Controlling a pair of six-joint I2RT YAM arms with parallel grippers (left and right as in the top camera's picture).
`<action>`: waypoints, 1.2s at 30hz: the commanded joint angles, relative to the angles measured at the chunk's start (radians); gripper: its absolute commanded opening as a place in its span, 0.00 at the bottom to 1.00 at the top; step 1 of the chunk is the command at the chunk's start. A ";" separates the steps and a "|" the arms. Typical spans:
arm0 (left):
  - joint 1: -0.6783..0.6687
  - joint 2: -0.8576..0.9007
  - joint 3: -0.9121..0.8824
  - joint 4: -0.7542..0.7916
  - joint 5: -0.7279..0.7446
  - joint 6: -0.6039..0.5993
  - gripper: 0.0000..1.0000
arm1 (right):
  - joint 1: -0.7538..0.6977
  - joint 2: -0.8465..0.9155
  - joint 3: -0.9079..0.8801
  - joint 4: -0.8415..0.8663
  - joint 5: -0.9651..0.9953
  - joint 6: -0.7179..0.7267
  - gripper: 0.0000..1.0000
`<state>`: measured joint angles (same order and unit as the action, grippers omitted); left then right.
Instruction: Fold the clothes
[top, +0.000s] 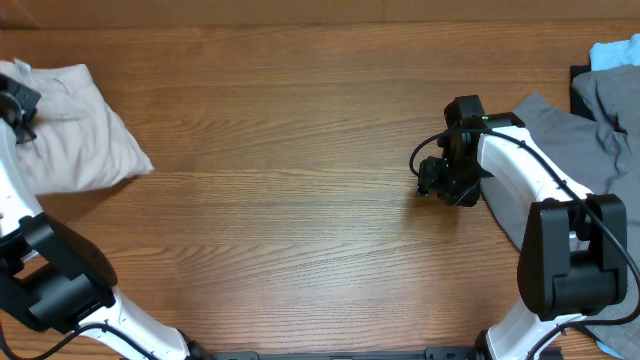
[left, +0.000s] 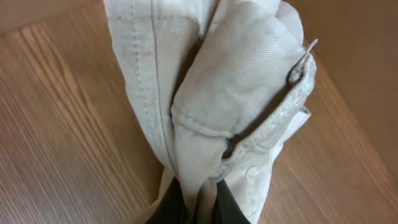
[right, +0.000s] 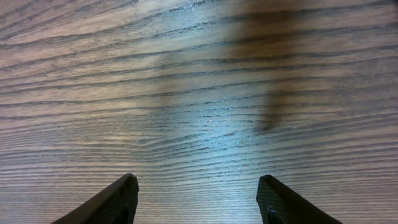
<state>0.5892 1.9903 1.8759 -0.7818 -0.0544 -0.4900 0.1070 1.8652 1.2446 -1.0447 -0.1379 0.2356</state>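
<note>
Shorts (top: 70, 130) are pinched by the closed left gripper (left: 198, 204), probably for setting aside. The right gripper (right: 198, 199) is held open and empty above the surface (right: 199, 93).

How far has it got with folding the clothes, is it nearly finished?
Not yet: the beige shorts are held up, loose and bunched, at the left of the table. In hand: the left gripper is shut on a fold of them; the right gripper hangs open over bare wood, empty. Left: the grey garment and the light blue garment at the right edge lie rumpled, not yet folded.
</note>
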 joint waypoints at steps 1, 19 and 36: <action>-0.008 0.068 0.021 0.007 -0.052 0.099 0.05 | -0.001 0.000 0.022 -0.001 0.006 0.004 0.66; -0.005 0.129 0.021 -0.079 -0.192 0.110 0.59 | -0.001 0.000 0.022 -0.006 0.006 0.004 0.66; -0.315 0.132 0.233 -0.266 0.074 0.202 0.15 | -0.001 0.000 0.022 -0.021 0.006 0.000 0.66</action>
<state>0.3691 2.1056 2.0953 -1.0359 -0.0368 -0.3325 0.1070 1.8656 1.2446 -1.0645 -0.1375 0.2352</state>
